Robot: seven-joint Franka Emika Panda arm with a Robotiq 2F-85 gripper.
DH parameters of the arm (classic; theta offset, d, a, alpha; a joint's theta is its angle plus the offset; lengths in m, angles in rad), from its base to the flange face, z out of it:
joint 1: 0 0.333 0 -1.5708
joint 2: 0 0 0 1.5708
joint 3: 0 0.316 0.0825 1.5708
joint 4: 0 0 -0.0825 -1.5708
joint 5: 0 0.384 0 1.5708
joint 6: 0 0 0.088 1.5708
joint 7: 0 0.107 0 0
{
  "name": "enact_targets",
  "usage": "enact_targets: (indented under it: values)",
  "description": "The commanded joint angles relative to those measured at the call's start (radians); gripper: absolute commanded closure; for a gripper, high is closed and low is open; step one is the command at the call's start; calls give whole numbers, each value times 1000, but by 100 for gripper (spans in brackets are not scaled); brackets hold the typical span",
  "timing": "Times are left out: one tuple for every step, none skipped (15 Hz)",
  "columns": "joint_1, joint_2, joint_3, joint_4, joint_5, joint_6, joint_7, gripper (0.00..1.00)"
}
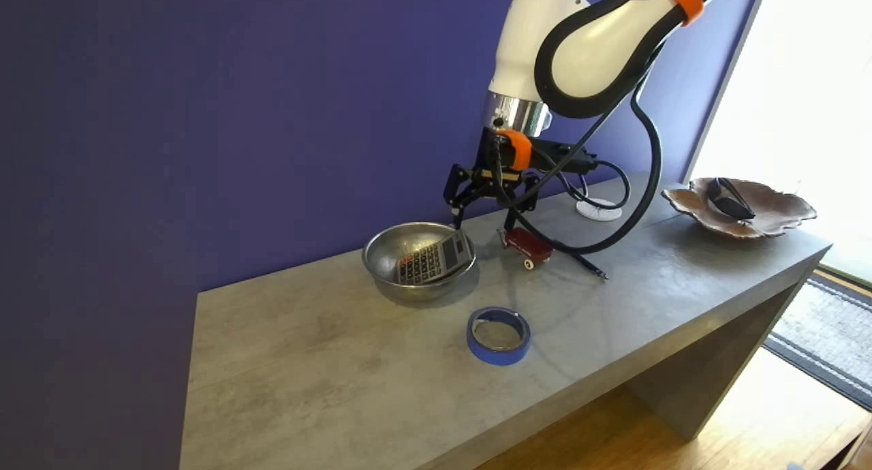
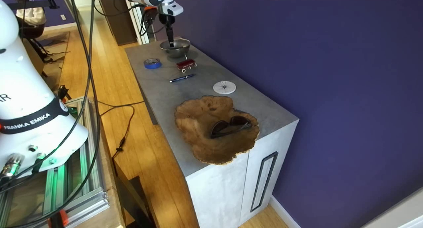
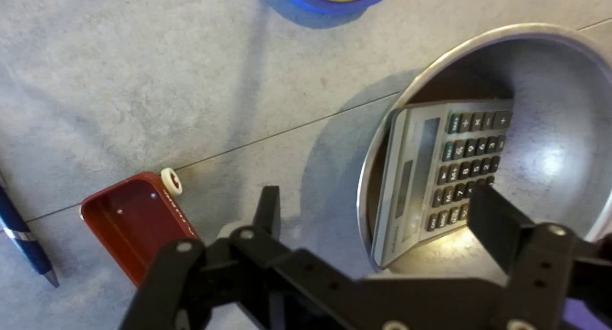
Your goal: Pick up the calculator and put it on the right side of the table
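Well, calculator (image 3: 440,174): tilted in the metal bowl (image 3: 559,110), display end by its nine-o'clock rim in my wrist view.
Gripper (image 3: 375,204): unclenched, fingers (image 3: 269,209) spread (I see one over the bowl).
Red wagon (image 1: 523,244): on the table (image 1: 293,361), at the bowl's three o'clock in an exterior view.

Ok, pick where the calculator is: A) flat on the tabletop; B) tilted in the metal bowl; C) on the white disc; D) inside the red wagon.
B, because the wrist view shows the calculator leaning inside the metal bowl, one end up at its rim.
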Motion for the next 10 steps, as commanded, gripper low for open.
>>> enact_targets:
  values:
    - [-14,58,20,62,10,25,60,0]
    - [-21,72,29,78,15,26,57,0]
    - [-27,89,38,96,19,27,51,0]
    - [-27,104,42,118,16,24,47,0]
    - [-28,114,48,133,16,21,41,0]
    - [-24,124,47,148,11,21,43,0]
    - [-22,135,50,166,8,14,40,0]
    - [-21,146,53,182,8,10,37,0]
    - [-20,155,57,197,8,7,34,0]
    - [-14,166,55,212,-1,3,31,0]
